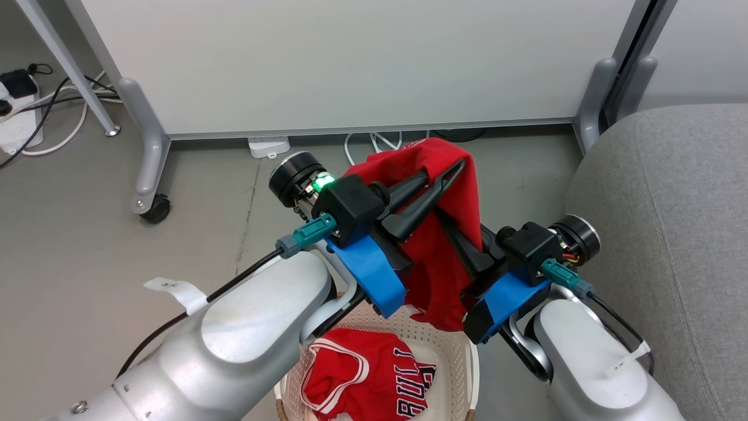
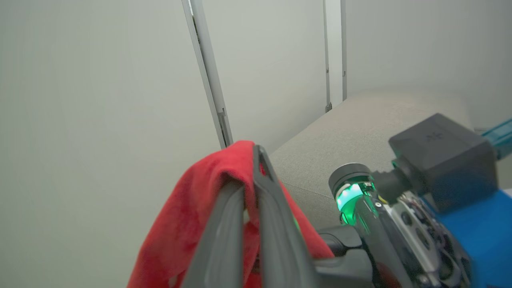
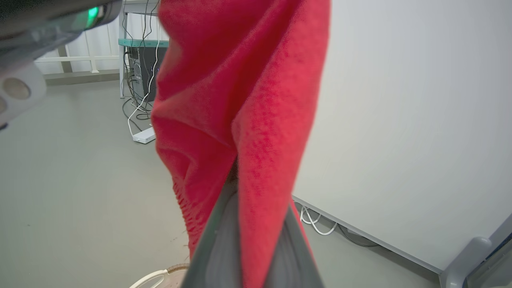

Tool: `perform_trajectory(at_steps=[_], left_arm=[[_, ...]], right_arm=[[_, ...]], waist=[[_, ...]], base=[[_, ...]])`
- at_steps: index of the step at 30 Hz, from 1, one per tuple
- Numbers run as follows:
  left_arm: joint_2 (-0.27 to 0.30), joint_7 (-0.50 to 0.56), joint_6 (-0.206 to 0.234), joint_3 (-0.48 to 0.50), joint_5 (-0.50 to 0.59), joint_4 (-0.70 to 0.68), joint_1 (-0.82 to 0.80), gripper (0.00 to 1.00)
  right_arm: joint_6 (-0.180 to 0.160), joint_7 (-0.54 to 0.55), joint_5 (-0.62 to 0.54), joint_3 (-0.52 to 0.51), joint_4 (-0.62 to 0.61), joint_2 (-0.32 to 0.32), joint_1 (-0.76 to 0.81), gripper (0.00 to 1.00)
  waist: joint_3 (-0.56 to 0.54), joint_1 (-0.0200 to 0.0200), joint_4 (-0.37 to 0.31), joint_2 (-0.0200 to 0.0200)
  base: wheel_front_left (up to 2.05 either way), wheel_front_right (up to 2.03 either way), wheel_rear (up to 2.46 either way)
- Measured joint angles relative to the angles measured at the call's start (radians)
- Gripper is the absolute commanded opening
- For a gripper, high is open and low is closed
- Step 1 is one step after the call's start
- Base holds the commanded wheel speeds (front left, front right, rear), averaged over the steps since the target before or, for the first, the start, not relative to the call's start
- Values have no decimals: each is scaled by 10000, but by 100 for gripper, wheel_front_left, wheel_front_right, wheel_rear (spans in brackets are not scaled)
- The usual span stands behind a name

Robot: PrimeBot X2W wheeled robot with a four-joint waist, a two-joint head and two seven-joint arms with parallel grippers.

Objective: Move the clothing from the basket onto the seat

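One red garment (image 1: 435,155) hangs in the air above the basket (image 1: 470,359), draped over both grippers. My left gripper (image 1: 447,171) is shut on its upper fold; in the left wrist view the red cloth (image 2: 188,212) is pinched between the fingers (image 2: 276,224). My right gripper (image 1: 454,235) grips the same garment lower down, with the cloth (image 3: 240,100) running between its fingers (image 3: 216,248). The second red garment (image 1: 362,380), with white trim and dark lettering, lies in the cream basket. The grey sofa (image 1: 672,234) stands to the right.
A white partition panel (image 1: 350,58) on grey wheeled feet (image 1: 149,204) stands straight ahead. Cables and a power strip (image 1: 17,117) lie on the grey floor at the far left, and another white strip (image 1: 269,146) sits under the panel.
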Motion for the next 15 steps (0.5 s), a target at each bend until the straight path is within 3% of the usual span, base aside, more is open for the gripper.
perform_trajectory(at_steps=[1, 2, 3, 15], left_arm=[[0, 0, 0, -13, -25, 36, 6, 0], [-12, -2, 0, 42, -121, 88, 46, 43], [-23, -12, 0, 84, -215, 148, 92, 100], [56, 4, 12, -109, -245, 621, 190, 100]], right_arm=[[0, 0, 2, 4, -8, -2, 0, 0], [0, 0, 2, 2, -19, -4, 2, 0], [0, 0, 4, -4, -33, -4, 3, 0], [0, 0, 71, -602, -357, 82, 206, 0]], waist=[[-4, 0, -5, 0], [-8, 0, -9, 0], [-9, 0, -12, 0], [48, 0, -82, 0]], base=[[0, 0, 0], [0, 0, 0], [0, 0, 0], [0, 0, 0]])
